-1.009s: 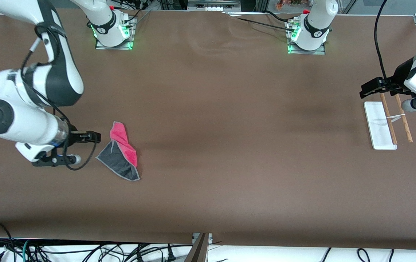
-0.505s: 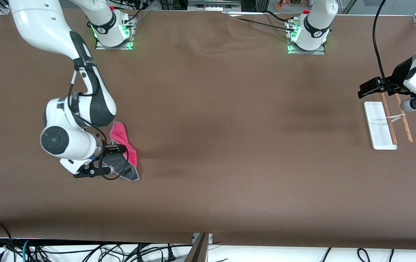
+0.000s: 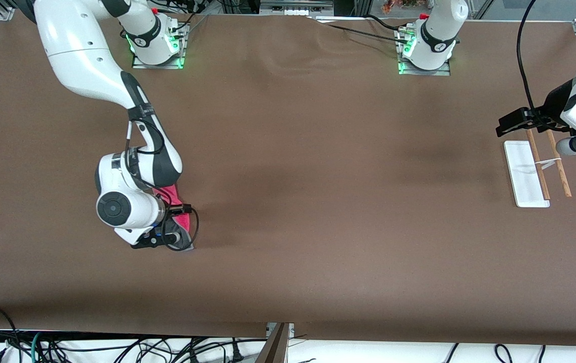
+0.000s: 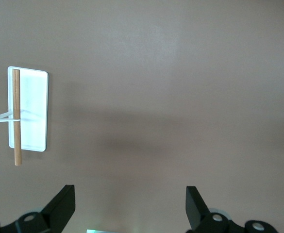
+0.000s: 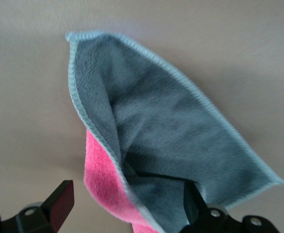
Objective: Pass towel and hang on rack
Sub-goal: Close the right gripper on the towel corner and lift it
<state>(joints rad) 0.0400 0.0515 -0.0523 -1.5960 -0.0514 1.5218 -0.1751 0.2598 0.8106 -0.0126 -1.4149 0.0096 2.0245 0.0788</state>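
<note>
Now | towel: crumpled, grey face up, pink fold beneath

One small soft pink-and-grey cloth towel with light stitched edging, one rack of flat white rectangular base and two thin brown wooden rods, two white robot arms, one brown tabletop.

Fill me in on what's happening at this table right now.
The right gripper is open, low over the towel, which lies crumpled on the table toward the right arm's end, not yet gripped. The left gripper waits, open, up beside the rack at the left arm's end. Nothing hangs on the rack.
</note>
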